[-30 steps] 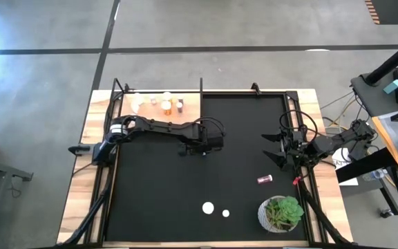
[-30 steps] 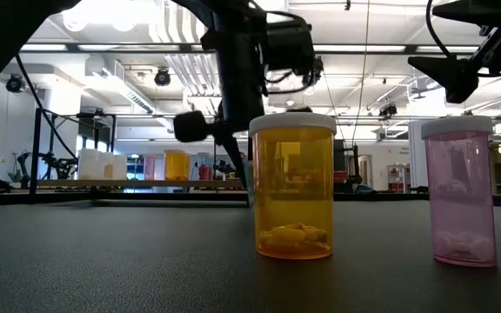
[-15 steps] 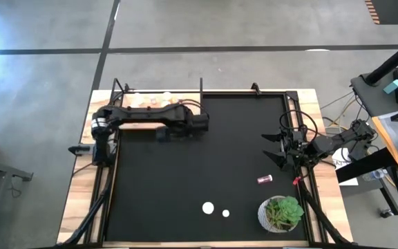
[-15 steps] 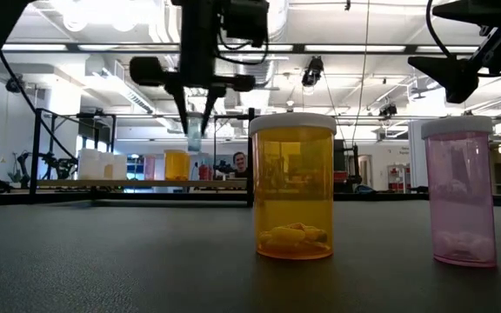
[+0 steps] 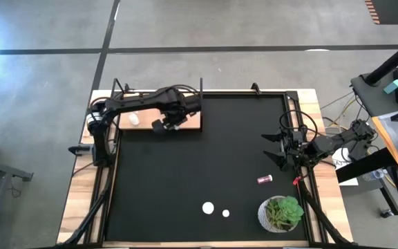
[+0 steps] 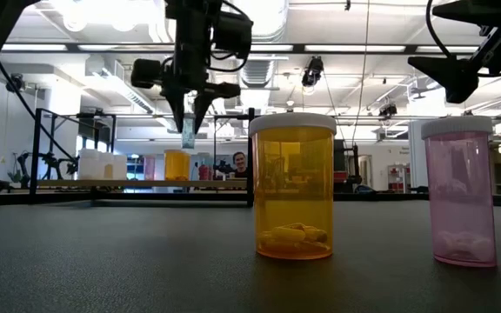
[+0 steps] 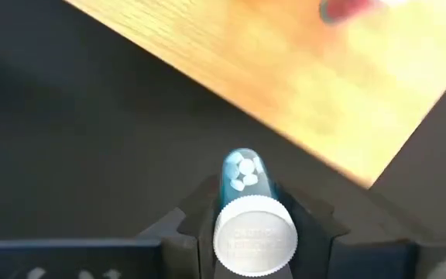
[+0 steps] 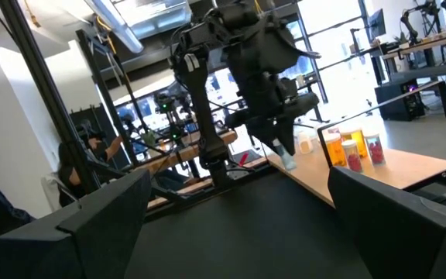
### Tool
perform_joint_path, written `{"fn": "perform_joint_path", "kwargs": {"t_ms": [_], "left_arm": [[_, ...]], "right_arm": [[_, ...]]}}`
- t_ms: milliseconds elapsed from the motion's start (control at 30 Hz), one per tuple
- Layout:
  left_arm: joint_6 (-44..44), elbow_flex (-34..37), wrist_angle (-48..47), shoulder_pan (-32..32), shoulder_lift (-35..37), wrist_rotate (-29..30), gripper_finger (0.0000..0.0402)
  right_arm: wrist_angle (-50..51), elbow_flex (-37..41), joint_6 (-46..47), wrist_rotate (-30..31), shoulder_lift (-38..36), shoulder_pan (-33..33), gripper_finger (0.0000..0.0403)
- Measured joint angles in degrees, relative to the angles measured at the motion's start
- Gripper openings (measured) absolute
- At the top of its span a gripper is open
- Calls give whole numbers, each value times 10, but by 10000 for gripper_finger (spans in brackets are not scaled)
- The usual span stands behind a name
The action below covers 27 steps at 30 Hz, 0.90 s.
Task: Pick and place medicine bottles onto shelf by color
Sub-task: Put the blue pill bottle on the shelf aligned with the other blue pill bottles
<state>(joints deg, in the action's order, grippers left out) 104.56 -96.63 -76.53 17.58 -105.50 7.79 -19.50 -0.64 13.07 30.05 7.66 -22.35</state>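
My left gripper [image 5: 163,125] is shut on a clear bluish bottle [image 7: 242,174] with a white cap [image 7: 254,236], over the near edge of the light-wood shelf [image 5: 192,121] at the mat's far left. A white bottle [image 5: 135,119] stands on the shelf. Orange and red bottles [image 8: 352,149] show on it in the right wrist view. An orange bottle [image 6: 291,187] and a pink one [image 6: 459,191] stand on the mat's near part. A dark red bottle [image 5: 264,179] lies on its side. My right gripper [image 5: 273,149] is open and empty at the mat's right edge. My left gripper pinches the bottle's upper part, just under the white cap [image 7: 242,203], between its two fingers [image 7: 200,209]. The fingers point down from above. The bottle hangs upright below them [image 6: 188,136], cap up, clear of the shelf and the mat.
A green plant in a white pot [image 5: 282,213] stands at the mat's near right corner. Thin black posts [image 5: 201,86] rise at the shelf's corners. The black mat's middle [image 5: 206,152] is bare. A person [image 6: 238,162] shows in the room beyond.
My left gripper has carried the bottle from the mat's middle toward the far left, up to the shelf's near edge, turning as it went. It has stayed shut on the bottle, which stays lifted clear.
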Motion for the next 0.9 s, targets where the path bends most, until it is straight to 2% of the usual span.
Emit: {"fn": "perform_joint_path", "kwargs": {"t_ms": [300,533,900], "left_arm": [[119,5,61,38,-16,2,94],[117,6,72,58,-52,2,94],[116,6,89,75,-69,0,94]], "right_arm": [[0,0,0,0,0,0,384],[0,0,0,0,0,0,384],[0,0,0,0,0,0,384]]}}
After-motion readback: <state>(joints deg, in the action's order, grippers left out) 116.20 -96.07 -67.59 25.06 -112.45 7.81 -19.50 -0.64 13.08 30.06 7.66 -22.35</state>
